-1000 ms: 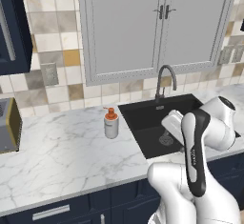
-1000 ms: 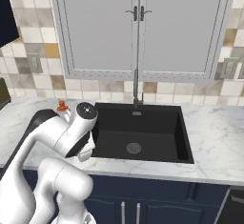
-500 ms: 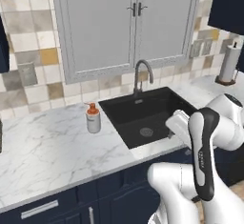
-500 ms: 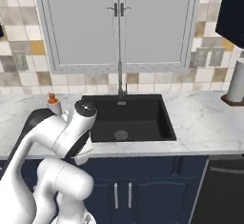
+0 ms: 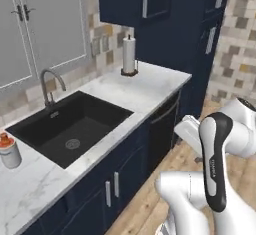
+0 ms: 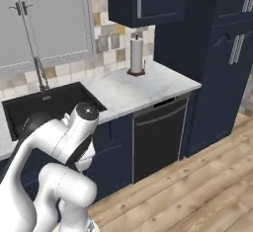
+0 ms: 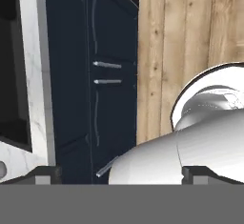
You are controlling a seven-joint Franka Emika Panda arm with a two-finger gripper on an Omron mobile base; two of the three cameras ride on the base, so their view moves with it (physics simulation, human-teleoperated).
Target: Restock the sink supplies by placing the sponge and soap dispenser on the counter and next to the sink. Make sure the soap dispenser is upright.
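The soap dispenser point(image 5: 8, 151), a pale bottle with an orange-red top, stands upright on the marble counter point(image 5: 145, 86) just left of the black sink point(image 5: 70, 124), at the picture's left edge. The sponge is out of view. In the hand view my gripper point(image 7: 126, 175) is open, its two dark fingertips point(image 7: 47, 173) wide apart with nothing between them. It looks down past the counter's edge point(image 7: 40, 75) at the navy cabinet doors point(image 7: 107, 73) and the wooden floor point(image 7: 190, 37). The sink point(image 6: 49, 105) and counter point(image 6: 143, 90) also lie behind my arm.
A gooseneck faucet point(image 5: 50, 81) rises behind the sink. A paper towel roll point(image 5: 129, 54) stands at the counter's far end. A dark dishwasher front point(image 6: 158, 137) sits under the counter, and tall navy cabinets point(image 6: 217, 63) close the right side. Wooden floor point(image 6: 197, 191) spreads in front.
The base has swung to the right, so the whole scene has slid left in both base views. The soap dispenser stays upright beside the sink. The gripper stays open.
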